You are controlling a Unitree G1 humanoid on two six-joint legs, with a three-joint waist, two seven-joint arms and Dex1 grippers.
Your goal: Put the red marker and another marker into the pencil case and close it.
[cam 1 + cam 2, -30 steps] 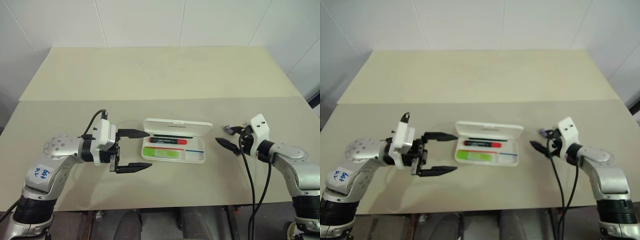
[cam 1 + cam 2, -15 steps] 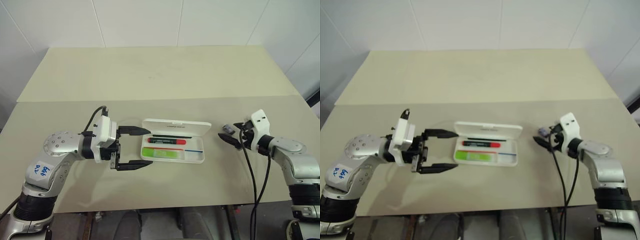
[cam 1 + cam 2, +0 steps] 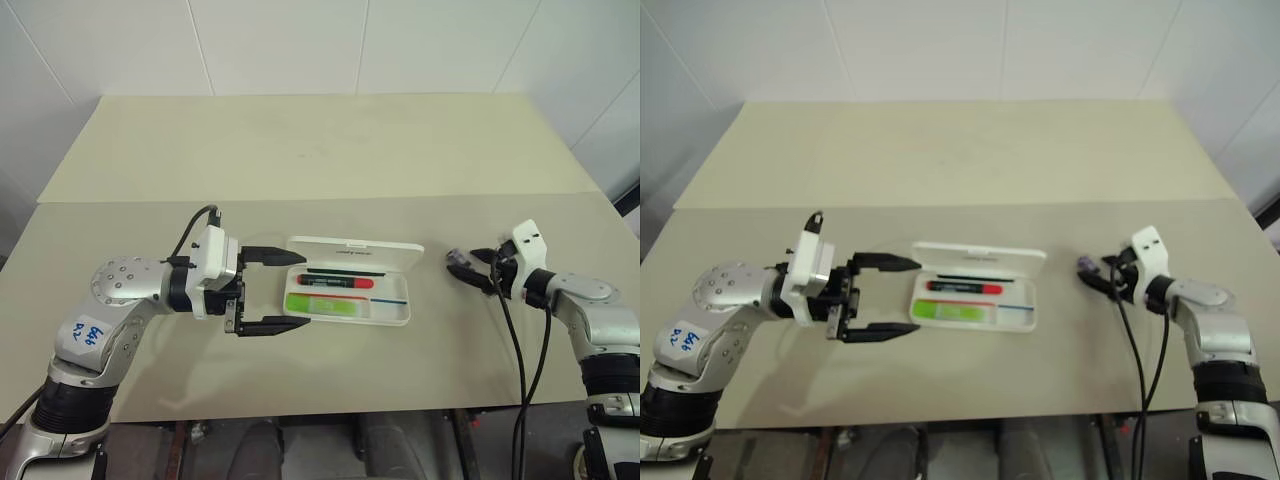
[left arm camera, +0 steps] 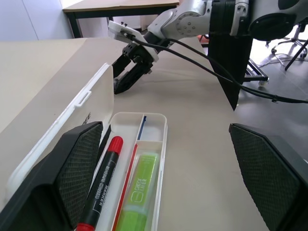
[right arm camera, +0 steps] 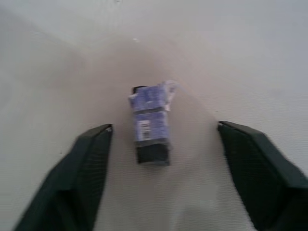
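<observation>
The white pencil case [image 3: 395, 312] lies open mid-table with its lid [image 3: 355, 250] raised at the back. Inside it the red marker [image 3: 335, 282] lies along the back, and another marker [image 3: 322, 305], lime green, lies in front of it. My left gripper [image 3: 303, 289] is open and points sideways, its fingers either side of the case's left end; the left wrist view looks along the red marker [image 4: 103, 178] and the green one [image 4: 139, 185]. My right gripper [image 3: 468, 267] is open off to the right of the case, straddling a small bit without touching it.
A small grey-purple wrapped bit [image 5: 151, 125] lies on the table between my right gripper's fingers [image 5: 91, 159]. Black cables [image 3: 520, 350] hang from the right arm near the table's front edge. A seam [image 3: 320, 198] joins the near tabletop to a second one behind.
My right gripper has moved outward and away from me until its fingers straddle the grey-purple bit. The left gripper has stayed at the case's left end.
</observation>
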